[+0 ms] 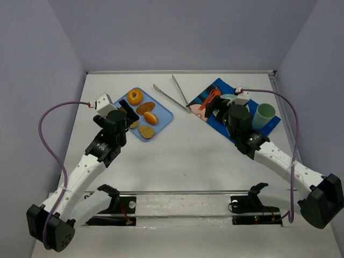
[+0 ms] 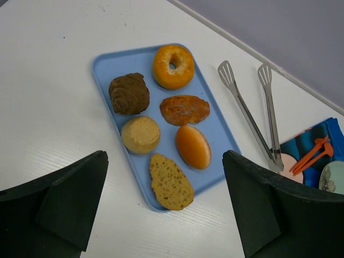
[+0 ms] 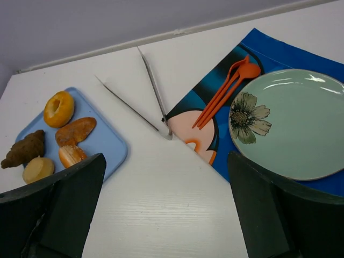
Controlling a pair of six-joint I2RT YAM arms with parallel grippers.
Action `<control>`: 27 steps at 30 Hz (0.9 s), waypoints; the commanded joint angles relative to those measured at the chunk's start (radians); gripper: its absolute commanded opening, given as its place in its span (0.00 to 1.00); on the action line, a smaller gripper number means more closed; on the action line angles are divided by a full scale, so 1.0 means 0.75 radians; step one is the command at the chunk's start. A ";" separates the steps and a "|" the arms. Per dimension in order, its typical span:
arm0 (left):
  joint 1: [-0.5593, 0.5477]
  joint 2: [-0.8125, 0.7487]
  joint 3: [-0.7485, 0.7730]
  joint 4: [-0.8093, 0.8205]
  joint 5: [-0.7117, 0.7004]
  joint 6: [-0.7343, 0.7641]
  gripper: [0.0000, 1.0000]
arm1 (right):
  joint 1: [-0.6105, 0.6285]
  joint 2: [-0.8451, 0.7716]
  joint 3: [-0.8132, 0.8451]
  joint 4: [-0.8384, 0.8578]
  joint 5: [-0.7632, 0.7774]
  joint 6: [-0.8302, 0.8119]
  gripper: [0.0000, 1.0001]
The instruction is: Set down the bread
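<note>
A: How do the left jaws stand?

B: Spread wide, gripping nothing, above the left edge of the blue tray (image 2: 107, 64), which lies toward the far-left corner of the table (image 1: 188, 156). The right jaws are likewise apart and bare, over the green flowered plate (image 3: 290, 129) on the blue placemat (image 3: 279, 59) by the far-right corner.

A: And the bread?

B: All six pieces are on the tray. I can't tell which is meant. The seeded slice (image 2: 171, 181) lies closest, just ahead of the left jaws and between them. Its long axis runs away from them, so I judge that they would close across its narrow width.

A: Textures?

B: That slice is flat and grainy. Beside it are a smooth glossy bun (image 2: 193, 146) and a pale round cake (image 2: 141, 134), with a glazed flat pastry (image 2: 184, 109), a dark knotted roll (image 2: 129, 93) and a ringed doughnut (image 2: 173, 65) beyond.

A: Which arm is nearer?

B: The left, clearly. The metal tongs (image 2: 252, 118) lie between the tray and the placemat.
</note>
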 commanded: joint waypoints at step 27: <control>0.005 -0.035 -0.011 0.050 -0.063 0.027 0.99 | -0.212 1.300 1.286 -0.564 -0.834 -0.820 1.00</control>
